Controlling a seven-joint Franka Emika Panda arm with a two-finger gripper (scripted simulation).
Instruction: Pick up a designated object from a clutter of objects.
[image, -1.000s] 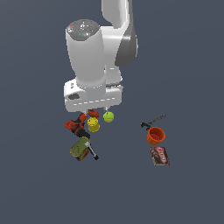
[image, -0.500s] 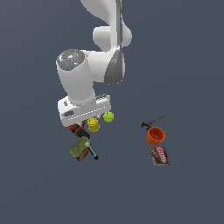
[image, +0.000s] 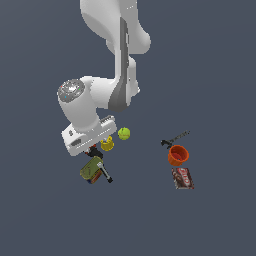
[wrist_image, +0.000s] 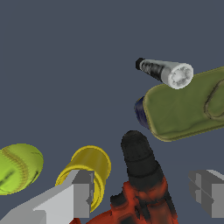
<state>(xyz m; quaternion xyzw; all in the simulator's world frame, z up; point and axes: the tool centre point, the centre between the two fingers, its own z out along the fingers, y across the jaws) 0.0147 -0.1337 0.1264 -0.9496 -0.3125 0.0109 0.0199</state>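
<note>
Counts: one drill (wrist_image: 142, 183), one yellow cylinder (wrist_image: 89, 168), one green ball (image: 124, 133), one can (wrist_image: 188, 105), one cup (image: 178, 155).
Writing: none readable.
End effector (wrist_image: 142, 192): fingers spread, straddling the drill.
Drill: beside cylinder and can.

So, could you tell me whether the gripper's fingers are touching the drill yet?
Apart. In the wrist view the fingers stand either side of the drill, with dark floor showing between each one and its body.

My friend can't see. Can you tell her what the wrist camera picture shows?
A red and black drill sits between the open gripper's two grey fingers. Near it lie a yellow cylinder, a green ball and an olive can.
</note>
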